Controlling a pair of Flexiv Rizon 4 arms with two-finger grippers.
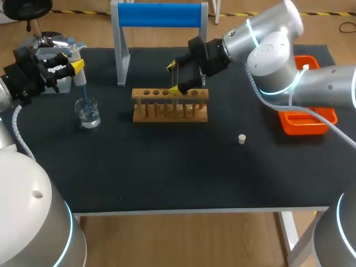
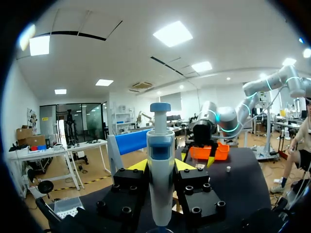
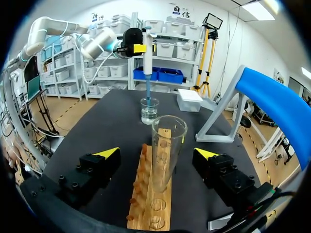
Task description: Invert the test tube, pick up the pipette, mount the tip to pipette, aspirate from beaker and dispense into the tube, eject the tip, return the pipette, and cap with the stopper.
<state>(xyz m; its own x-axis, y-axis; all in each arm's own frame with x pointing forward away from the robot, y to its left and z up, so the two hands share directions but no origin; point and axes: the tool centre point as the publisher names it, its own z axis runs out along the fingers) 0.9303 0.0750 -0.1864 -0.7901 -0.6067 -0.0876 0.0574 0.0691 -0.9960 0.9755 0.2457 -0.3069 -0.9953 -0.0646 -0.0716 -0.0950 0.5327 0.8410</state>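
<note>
From above, the left gripper [image 1: 73, 65] holds the pipette [image 1: 79, 78] clamped between its fingers at the table's [image 1: 167, 172] left rear, and the pipette's blue tip reaches down into the beaker [image 1: 88, 113]. A white box [image 1: 62, 83] sits just behind that gripper. The right gripper [image 1: 174, 78] hangs over the wooden rack [image 1: 169, 105] with its fingers apart, one on each side of the test tube [image 1: 174, 73]. A blue-topped stand [image 1: 158, 15] stands behind the rack, an orange tray [image 1: 308, 119] lies partly under the right arm, and the small white stopper [image 1: 242, 139] stands alone in front of the rack, well apart from it. From the left wrist, the yellow fingertips [image 2: 138, 165] press the pipette body [image 2: 160, 189] from both sides; the right arm and the orange tray [image 2: 206, 151] lie ahead beyond it. From the right wrist, the test tube [image 3: 169, 133] stands upright in the rack [image 3: 144, 194], mouth open. It sits between the spread fingers [image 3: 108, 153], and neither touches it. Ahead past the rack are the beaker [image 3: 149, 110] and the pipette [image 3: 146, 58] above it.
</note>
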